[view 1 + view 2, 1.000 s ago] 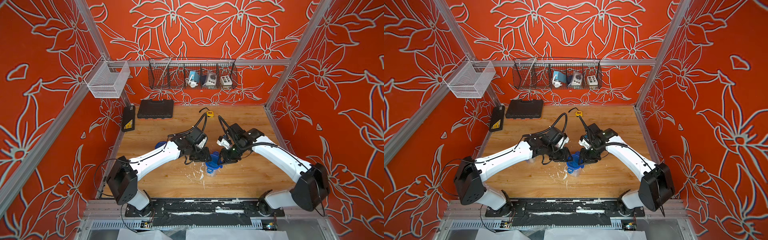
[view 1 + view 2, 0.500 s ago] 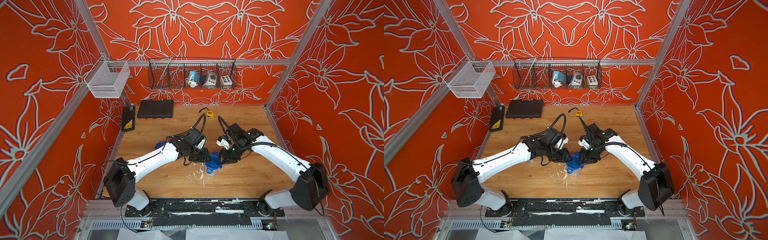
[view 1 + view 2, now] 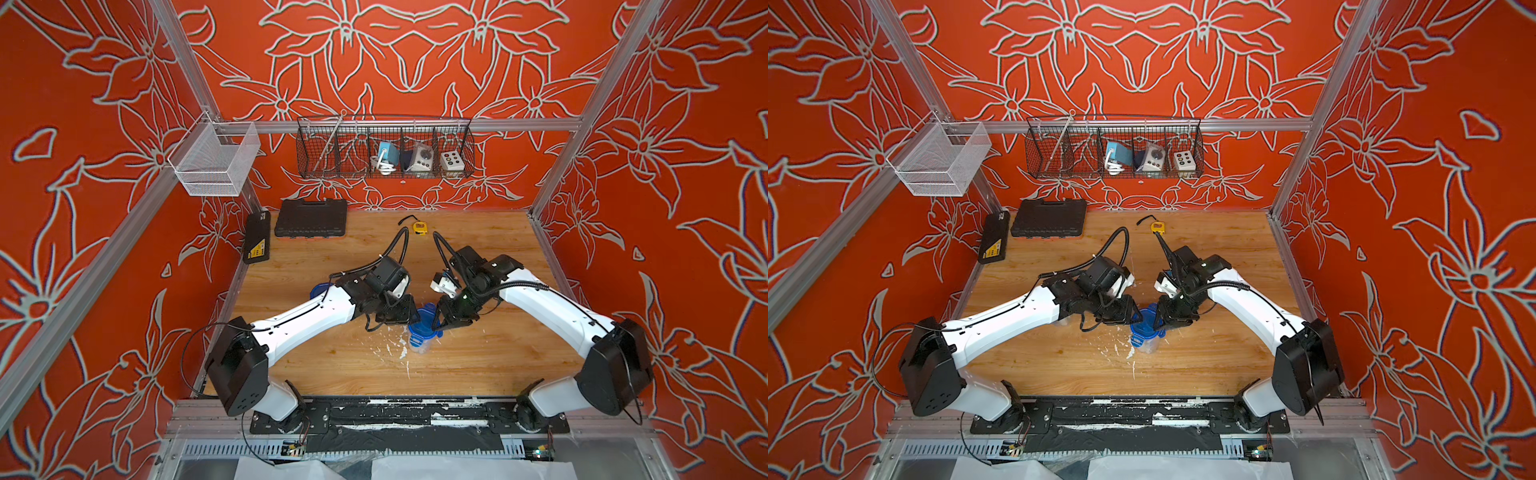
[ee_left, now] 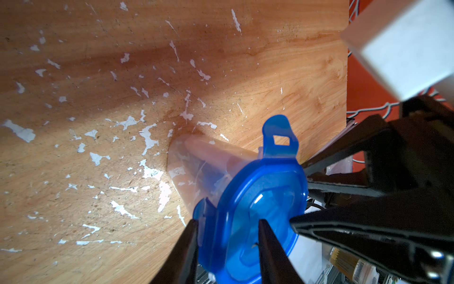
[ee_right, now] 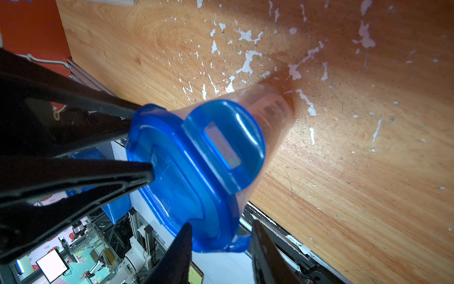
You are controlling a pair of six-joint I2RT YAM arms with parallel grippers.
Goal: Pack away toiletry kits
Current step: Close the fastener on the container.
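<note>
The clear plastic cup [image 3: 422,348] stands upright on the wooden desk [image 3: 490,365], about midway between its left and right edges and nearer the front edge than the back, among white scuffs in the finish. A blue lid [image 3: 420,329] sits on its mouth; in the left wrist view one tab [image 4: 278,137] juts out from the rim, not folded down. Something with a printed label shows dimly through the cup wall, too blurred to name. The left hand [image 4: 228,222] has narrowed its jaws onto the blue lid's edge, one finger on the lid top and the other outside a folded tab. The right hand [image 5: 219,225] pinches the opposite edge the same way, with a tab between its fingers. A second blue lid [image 3: 322,287] peeks from behind the left arm. Along the back edge lie a black tool case [image 3: 311,218] and a yellow tape measure [image 3: 419,227], well apart from the cup.
</note>
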